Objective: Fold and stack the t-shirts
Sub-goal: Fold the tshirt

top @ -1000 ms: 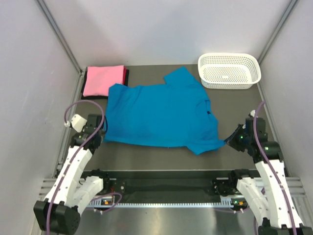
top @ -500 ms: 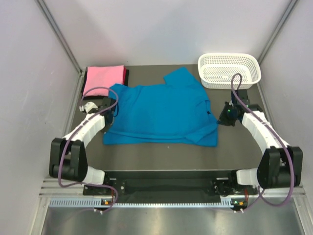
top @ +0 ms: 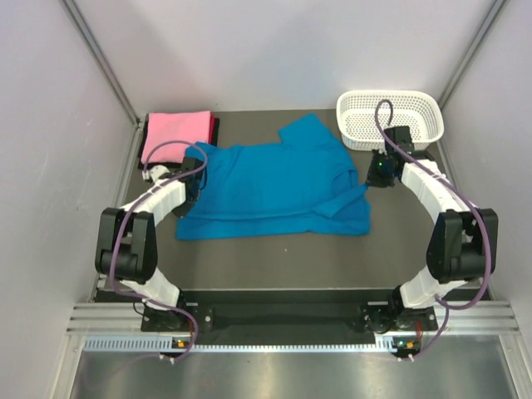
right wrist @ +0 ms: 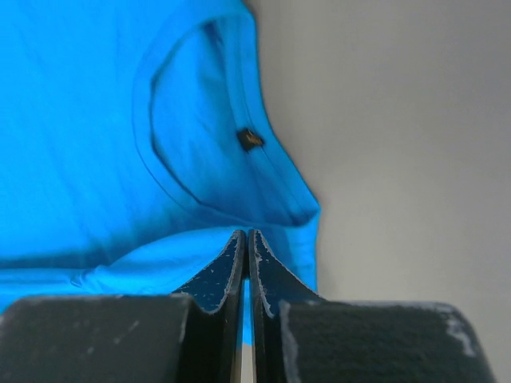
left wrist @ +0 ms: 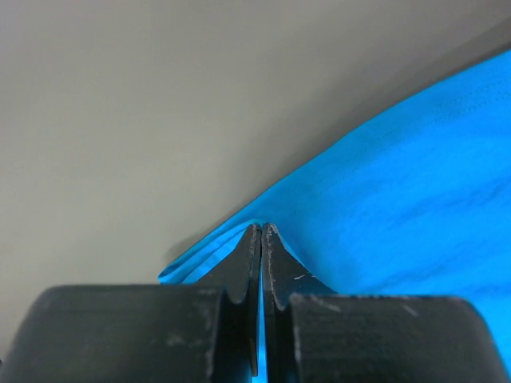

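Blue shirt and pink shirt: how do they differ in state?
The blue shirt lies spread across the table, only partly folded; the pink shirt is a neat folded rectangle in the far left corner. The left gripper and right gripper pinch the blue shirt; nothing grips the pink shirt. Both are plain in colour.

A dark grey worktop [top: 274,264] sits inside a pale booth, with plain whitish walls [top: 274,50] behind and at both sides, evenly lit. Slanted metal struts [top: 100,60] mark the back corners. Along the near edge runs a toothed aluminium rail [top: 291,343], with a brushed metal plate [top: 274,378] below it.
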You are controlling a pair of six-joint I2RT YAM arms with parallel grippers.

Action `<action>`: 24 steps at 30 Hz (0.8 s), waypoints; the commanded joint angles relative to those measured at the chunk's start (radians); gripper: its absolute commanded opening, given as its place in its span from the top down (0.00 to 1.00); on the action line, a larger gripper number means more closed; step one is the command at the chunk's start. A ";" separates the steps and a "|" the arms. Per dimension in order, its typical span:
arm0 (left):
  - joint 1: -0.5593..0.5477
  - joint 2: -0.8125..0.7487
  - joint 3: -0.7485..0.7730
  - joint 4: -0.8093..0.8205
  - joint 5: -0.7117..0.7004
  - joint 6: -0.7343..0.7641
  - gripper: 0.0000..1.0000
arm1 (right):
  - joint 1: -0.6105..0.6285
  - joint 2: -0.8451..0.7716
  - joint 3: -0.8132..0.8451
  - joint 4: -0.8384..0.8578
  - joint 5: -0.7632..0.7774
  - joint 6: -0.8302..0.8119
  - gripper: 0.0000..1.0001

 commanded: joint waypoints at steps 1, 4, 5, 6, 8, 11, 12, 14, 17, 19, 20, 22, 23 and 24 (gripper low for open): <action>0.005 0.012 0.042 0.020 -0.037 -0.018 1.00 | 0.015 0.029 0.090 0.053 0.020 -0.065 1.00; 0.006 0.016 0.040 0.043 -0.031 -0.016 1.00 | 0.021 0.052 0.108 0.068 0.031 -0.081 1.00; 0.006 0.019 0.040 0.048 -0.031 -0.016 1.00 | 0.022 0.064 0.113 0.073 0.028 -0.084 1.00; 0.006 0.030 0.048 0.043 -0.033 -0.015 1.00 | 0.024 0.081 0.134 0.081 0.015 -0.093 1.00; 0.006 0.045 0.060 0.027 -0.036 -0.021 1.00 | 0.029 0.099 0.142 0.087 0.000 -0.107 1.00; 0.006 0.061 0.068 0.026 -0.025 -0.019 1.00 | 0.039 0.131 0.175 0.085 -0.005 -0.130 1.00; 0.006 0.064 0.071 0.030 -0.021 -0.016 1.00 | 0.042 0.138 0.179 0.082 0.000 -0.133 1.00; 0.006 0.070 0.085 0.019 -0.030 -0.013 1.00 | 0.046 0.151 0.180 0.082 0.006 -0.144 1.00; 0.006 0.082 0.106 -0.006 -0.056 -0.022 1.00 | 0.044 0.171 0.179 0.091 0.009 -0.157 1.00; 0.009 0.096 0.116 -0.019 -0.074 -0.030 1.00 | 0.044 0.182 0.185 0.084 0.009 -0.162 1.00; 0.009 0.102 0.120 -0.019 -0.076 -0.031 1.00 | 0.046 0.191 0.191 0.084 0.006 -0.164 1.00; 0.012 0.124 0.129 -0.032 -0.074 -0.045 1.00 | 0.047 0.204 0.197 0.088 0.000 -0.164 1.00; 0.012 0.133 0.135 -0.036 -0.073 -0.045 1.00 | 0.049 0.208 0.205 0.090 0.000 -0.165 1.00; 0.012 0.148 0.142 -0.048 -0.076 -0.050 1.00 | 0.047 0.213 0.209 0.090 0.006 -0.165 1.00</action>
